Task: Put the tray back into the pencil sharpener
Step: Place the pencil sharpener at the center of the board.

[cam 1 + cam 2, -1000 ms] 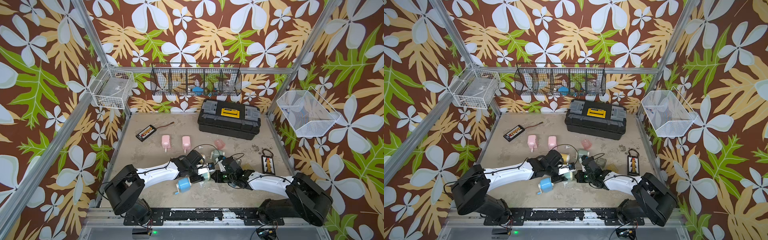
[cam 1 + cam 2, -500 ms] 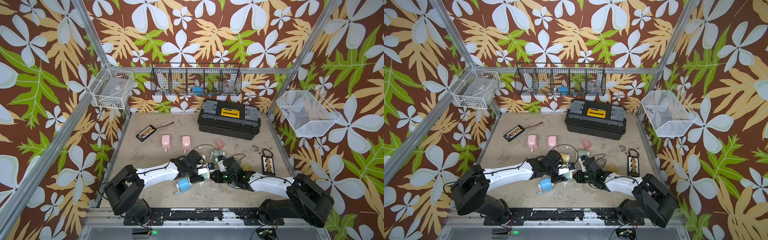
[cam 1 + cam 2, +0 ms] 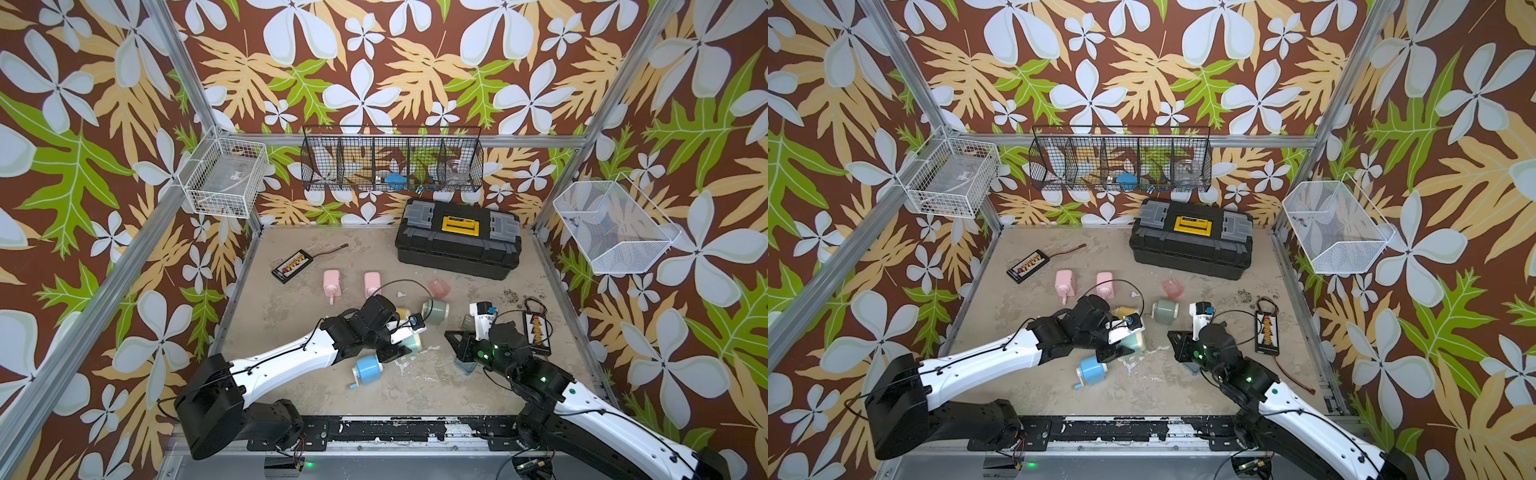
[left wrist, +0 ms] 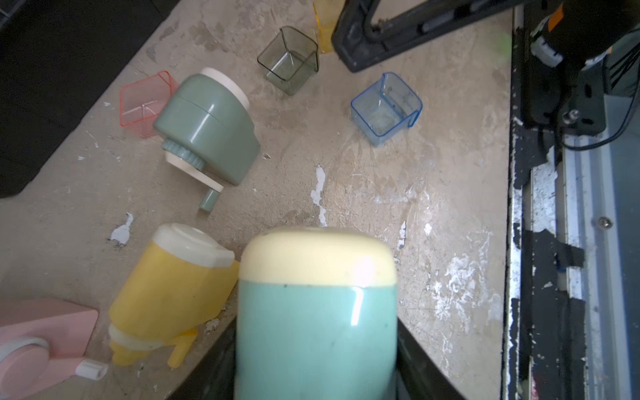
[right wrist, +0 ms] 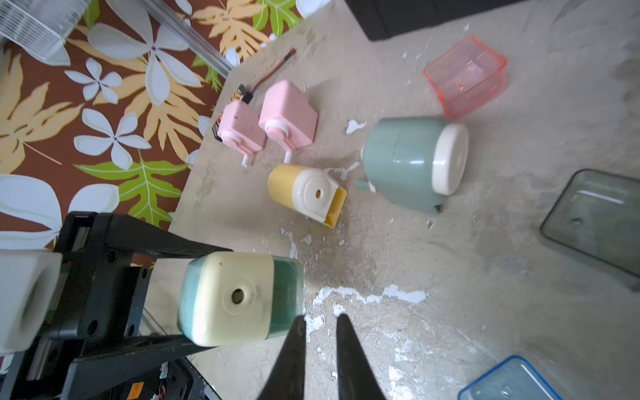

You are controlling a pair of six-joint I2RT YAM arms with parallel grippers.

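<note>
Right gripper [image 5: 320, 317] apparently farther from sharpener [image 5: 239, 298]

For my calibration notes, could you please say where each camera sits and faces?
Top views: high over the front, looking down on the beige table; left arm, right arm show.
Left wrist: looks past the left gripper, clamped on a teal-and-cream plastic pencil sharpener.
Right wrist: looks past the open, empty right gripper towards that sharpener.
Both wrist views share the clear blue plastic tray.
</note>
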